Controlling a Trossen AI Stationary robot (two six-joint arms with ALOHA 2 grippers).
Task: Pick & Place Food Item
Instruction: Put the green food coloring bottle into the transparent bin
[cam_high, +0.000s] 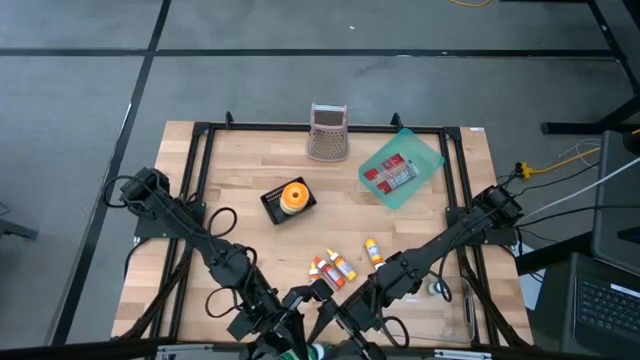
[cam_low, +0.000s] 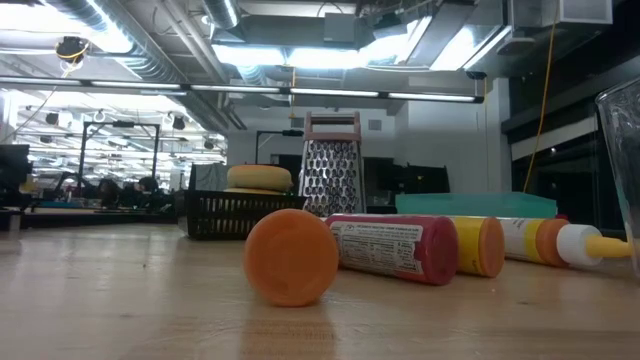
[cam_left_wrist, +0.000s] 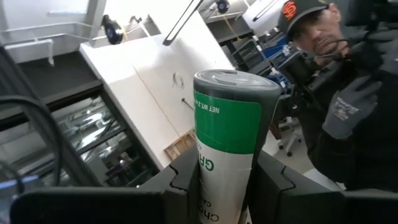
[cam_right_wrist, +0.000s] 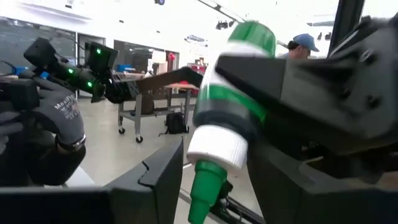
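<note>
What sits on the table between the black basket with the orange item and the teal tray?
Nothing: in the high view the wood between the black basket and the teal tray is bare. The grater stands behind that stretch.

One box grater (cam_high: 328, 132) and one teal tray (cam_high: 425, 171) carrying one red packet (cam_high: 388, 174). One black basket (cam_high: 271, 203) containing one round orange item (cam_high: 293, 195). Four small tubes on the table: a group of three (cam_high: 333, 267) and a single one (cam_high: 373, 251). One green-and-white bottle (cam_left_wrist: 227, 140). Two arms, each bearing one gripper: left gripper (cam_left_wrist: 224, 186), right gripper (cam_right_wrist: 214, 180).
</note>
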